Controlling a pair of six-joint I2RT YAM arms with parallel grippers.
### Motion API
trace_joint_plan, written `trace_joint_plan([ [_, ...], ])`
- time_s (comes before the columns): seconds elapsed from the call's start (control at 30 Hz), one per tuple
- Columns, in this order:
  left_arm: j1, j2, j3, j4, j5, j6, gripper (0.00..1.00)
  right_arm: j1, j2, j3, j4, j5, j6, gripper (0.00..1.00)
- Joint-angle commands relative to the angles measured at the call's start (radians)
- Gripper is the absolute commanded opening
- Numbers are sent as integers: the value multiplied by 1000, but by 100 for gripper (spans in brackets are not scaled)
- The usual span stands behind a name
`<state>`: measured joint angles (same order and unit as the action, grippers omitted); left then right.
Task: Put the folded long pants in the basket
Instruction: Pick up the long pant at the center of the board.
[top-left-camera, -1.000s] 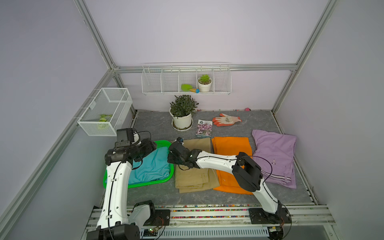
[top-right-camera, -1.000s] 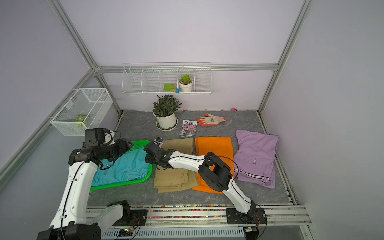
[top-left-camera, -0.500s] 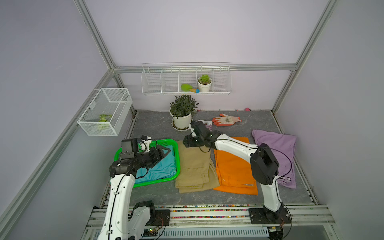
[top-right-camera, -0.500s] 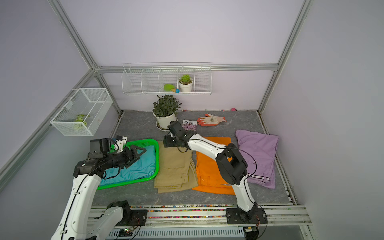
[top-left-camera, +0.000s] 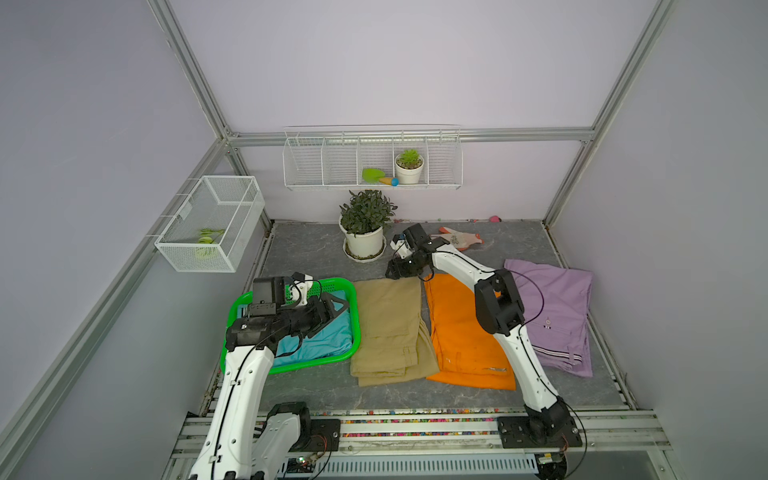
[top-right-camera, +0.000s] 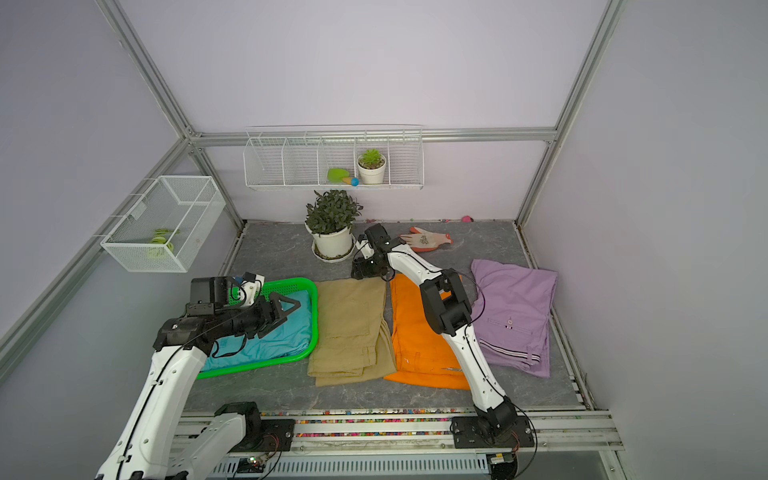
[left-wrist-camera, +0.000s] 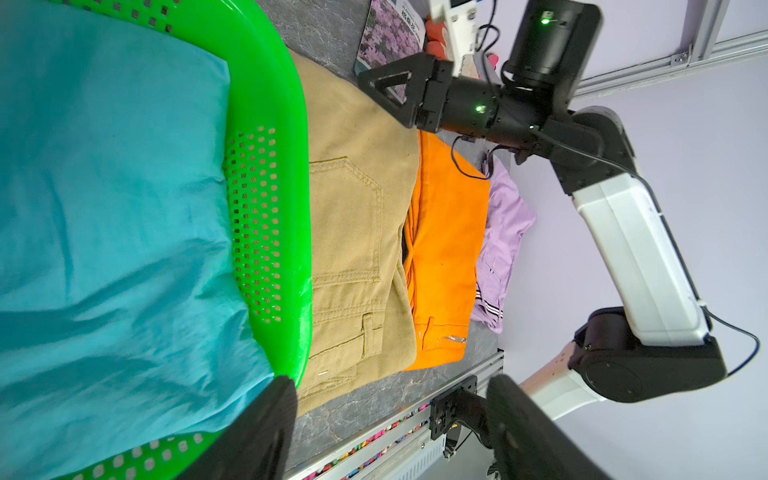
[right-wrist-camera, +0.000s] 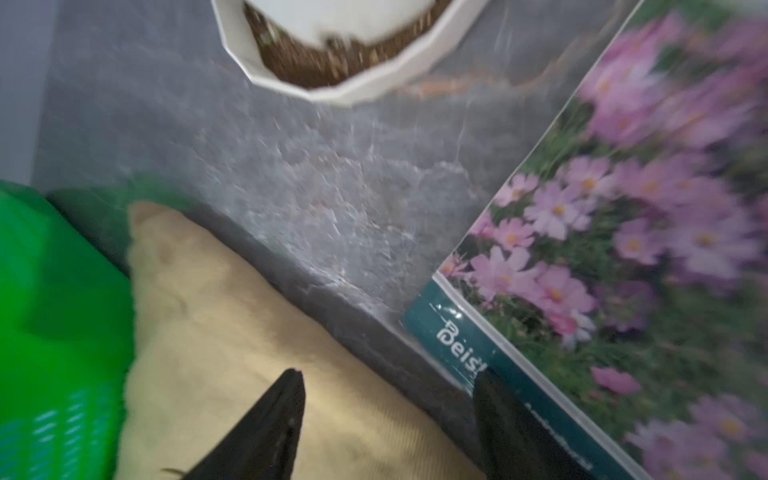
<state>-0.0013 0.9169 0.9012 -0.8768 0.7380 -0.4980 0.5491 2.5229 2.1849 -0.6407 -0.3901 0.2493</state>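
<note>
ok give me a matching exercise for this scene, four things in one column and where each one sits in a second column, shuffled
Things:
1. teal pants
2. khaki pants
3. small succulent pot
4. orange-and-white glove

Places:
A. in the white wire shelf on the back wall
B. inside the green basket
C. on the grey mat, between the basket and the orange pants
D. on the mat near the back wall, beyond the orange pants

Pairs: 1-B, 2-C, 3-A, 4-D
</note>
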Motion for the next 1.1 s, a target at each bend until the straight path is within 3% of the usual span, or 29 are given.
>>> trace_joint_plan([
  [0.0, -5, -16, 9, -11, 0, 25, 76, -4, 18, 31, -67, -44, -92, 70],
  [0.23, -5, -8, 17, -12, -6, 30, 76, -3, 65, 92, -222, -173, -181, 67],
  [0.53, -5, 13, 28, -10, -8, 36, 76, 5, 38, 14, -244, -198, -221, 59],
  [0.63, -5, 13, 36, -16, -1, 37, 76, 5, 80, 61, -272, -195, -224, 48],
  [0.73, -5, 7, 48, -29, 3, 44, 76, 3, 99, 107, -283, -172, -208, 28],
  [0.93, -5, -2, 46, -26, 39, 34, 76, 4, -19, 79, -186, -142, -145, 1],
  [1.07, -5, -7, 50, -7, 88, 15, 76, -4, -163, 23, -145, -62, -73, 0],
])
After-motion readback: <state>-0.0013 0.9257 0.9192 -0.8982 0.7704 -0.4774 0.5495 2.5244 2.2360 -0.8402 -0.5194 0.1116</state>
